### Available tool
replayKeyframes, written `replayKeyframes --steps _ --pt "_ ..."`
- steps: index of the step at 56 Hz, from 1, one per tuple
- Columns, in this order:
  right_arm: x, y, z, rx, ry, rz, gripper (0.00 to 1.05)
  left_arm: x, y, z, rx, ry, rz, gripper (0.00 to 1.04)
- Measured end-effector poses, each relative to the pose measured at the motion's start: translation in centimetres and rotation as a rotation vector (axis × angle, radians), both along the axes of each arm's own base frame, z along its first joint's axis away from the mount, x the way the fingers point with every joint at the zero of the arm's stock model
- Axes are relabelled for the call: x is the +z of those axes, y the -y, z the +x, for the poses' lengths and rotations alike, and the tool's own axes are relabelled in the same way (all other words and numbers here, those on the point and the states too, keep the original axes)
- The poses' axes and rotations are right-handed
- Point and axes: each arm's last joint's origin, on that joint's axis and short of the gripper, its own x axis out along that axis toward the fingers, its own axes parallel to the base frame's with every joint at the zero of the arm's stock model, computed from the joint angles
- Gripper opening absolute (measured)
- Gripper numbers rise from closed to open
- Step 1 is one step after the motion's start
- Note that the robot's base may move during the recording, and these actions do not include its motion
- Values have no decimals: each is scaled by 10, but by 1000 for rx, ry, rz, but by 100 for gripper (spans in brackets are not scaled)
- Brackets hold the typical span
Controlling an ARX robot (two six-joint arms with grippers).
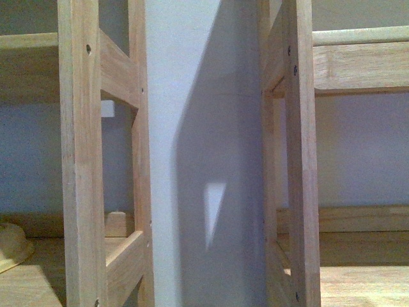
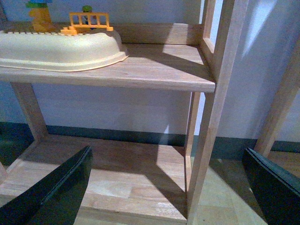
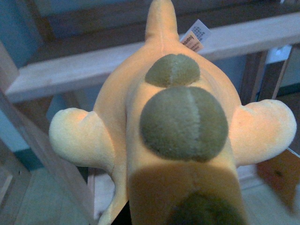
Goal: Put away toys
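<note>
The orange-yellow plush animal [image 3: 126, 122] fills the right wrist view, with olive-green round patches along its back, two stubby limbs out to the sides and a white paper tag [image 3: 195, 36] near its far end. My right gripper is shut on the plush animal; its fingers are hidden under the plush. The plush hangs in front of a wooden shelf board [image 3: 70, 72]. My left gripper [image 2: 168, 187] is open and empty, its dark fingers [image 2: 61, 187] wide apart in front of a wooden shelf's lower board [image 2: 117, 183]. Neither gripper shows in the front view.
Two wooden shelf units [image 1: 80, 160] [image 1: 297, 160] stand against a pale wall with a gap between them. A cream tub [image 2: 61, 49] with an orange toy fence [image 2: 89, 21] on top of it sits on the left unit's upper shelf; its rim shows in the front view [image 1: 13, 246].
</note>
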Motion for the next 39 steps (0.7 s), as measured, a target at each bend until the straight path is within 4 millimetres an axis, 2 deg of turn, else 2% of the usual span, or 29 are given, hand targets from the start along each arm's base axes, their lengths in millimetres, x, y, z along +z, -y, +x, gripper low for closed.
replayKeyframes --steps 23,39 --pt "156 -12 -2 0 291 -97 7 0 0 0 0 0 0 98" --pt "242 -10 -1 13 438 -179 7 0 0 0 0 0 0 98"
